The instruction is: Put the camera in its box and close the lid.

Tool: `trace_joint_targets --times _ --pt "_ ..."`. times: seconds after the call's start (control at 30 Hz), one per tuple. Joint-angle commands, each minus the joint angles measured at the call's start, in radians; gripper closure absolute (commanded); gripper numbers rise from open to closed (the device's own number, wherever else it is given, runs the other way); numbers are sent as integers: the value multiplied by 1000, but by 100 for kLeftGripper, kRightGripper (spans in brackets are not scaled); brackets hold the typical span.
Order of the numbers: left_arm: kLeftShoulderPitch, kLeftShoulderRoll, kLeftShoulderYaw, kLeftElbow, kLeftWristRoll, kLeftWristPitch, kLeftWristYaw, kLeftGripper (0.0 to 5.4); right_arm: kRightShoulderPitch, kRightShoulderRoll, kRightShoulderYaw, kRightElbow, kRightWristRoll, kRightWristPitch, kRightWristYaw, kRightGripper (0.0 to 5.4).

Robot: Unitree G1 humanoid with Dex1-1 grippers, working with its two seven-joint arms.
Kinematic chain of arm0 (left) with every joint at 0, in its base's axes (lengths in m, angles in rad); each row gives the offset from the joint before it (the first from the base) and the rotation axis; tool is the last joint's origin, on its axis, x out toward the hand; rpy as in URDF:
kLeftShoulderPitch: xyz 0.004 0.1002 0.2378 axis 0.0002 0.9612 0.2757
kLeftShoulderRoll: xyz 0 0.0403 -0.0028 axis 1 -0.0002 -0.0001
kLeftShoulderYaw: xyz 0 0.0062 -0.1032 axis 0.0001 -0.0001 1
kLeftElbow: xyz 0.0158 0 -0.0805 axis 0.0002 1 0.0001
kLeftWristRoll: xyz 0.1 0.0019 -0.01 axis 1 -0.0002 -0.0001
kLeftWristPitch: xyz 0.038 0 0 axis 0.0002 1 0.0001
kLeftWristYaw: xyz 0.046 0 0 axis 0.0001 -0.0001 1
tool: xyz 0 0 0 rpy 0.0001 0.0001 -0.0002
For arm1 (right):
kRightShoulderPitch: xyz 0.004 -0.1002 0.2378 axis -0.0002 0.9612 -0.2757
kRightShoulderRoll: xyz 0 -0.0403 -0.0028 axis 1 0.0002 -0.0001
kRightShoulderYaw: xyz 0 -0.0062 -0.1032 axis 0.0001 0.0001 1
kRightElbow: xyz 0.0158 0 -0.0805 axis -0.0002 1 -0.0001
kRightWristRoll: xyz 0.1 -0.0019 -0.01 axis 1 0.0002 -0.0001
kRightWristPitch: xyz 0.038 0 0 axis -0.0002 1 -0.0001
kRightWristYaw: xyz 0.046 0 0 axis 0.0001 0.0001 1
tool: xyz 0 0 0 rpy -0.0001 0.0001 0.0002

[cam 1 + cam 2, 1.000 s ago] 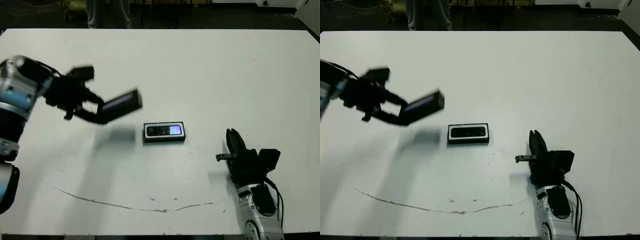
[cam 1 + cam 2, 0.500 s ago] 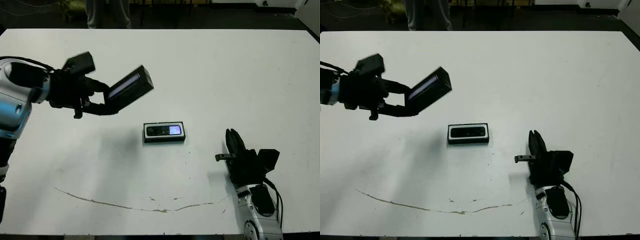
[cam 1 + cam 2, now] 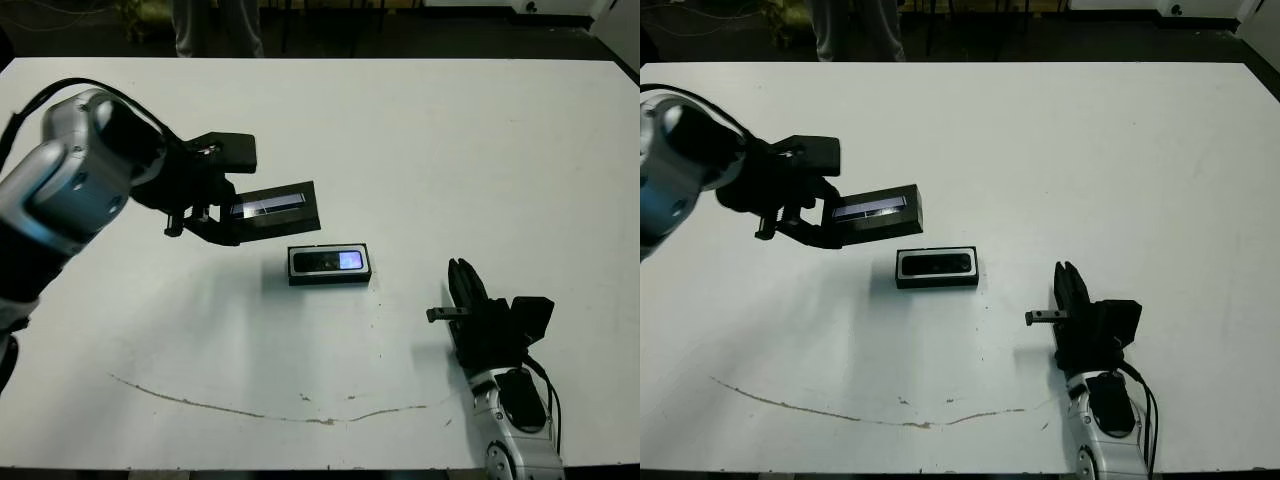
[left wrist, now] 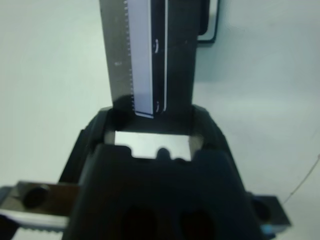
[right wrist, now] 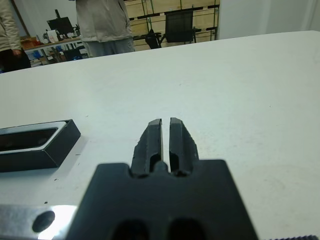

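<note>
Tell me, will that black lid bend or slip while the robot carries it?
Probably not bend: the lid sticks out straight from the left gripper, held only at one end. It might slip, since its strip looks glossy. It seems light, as it shows no sag.

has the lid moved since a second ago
Yes. The lid, held by the left gripper, has moved right toward the box, which stays put on the table, and levelled out.

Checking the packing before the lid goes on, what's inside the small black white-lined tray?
The slim black bar-shaped camera lies inside the shallow black tray, its bluish glossy patch showing. The lining under it is covered.
</note>
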Motion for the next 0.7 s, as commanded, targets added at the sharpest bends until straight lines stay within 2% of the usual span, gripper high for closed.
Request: trace_joint_targets --times 0.03,0.17,0.27,0.53,0.7 --pt "-28 -51 -22 61 9 -25 -17 315 26 5 8 11 -6 41 -13 540" --pt "-41 -119 -30 138 0 7 -36 315 28 6 9 16 -7 32 -10 540" --pt "-51 -153 -43 182 13 16 -32 315 31 10 13 4 -8 52 -18 540" --pt "-87 -222 -46 308 -2 35 -89 315 33 19 24 21 -13 24 -13 540" --pt "-89 -242 -49 335 -7 78 -117 315 42 25 29 -8 -27 64 -41 540"
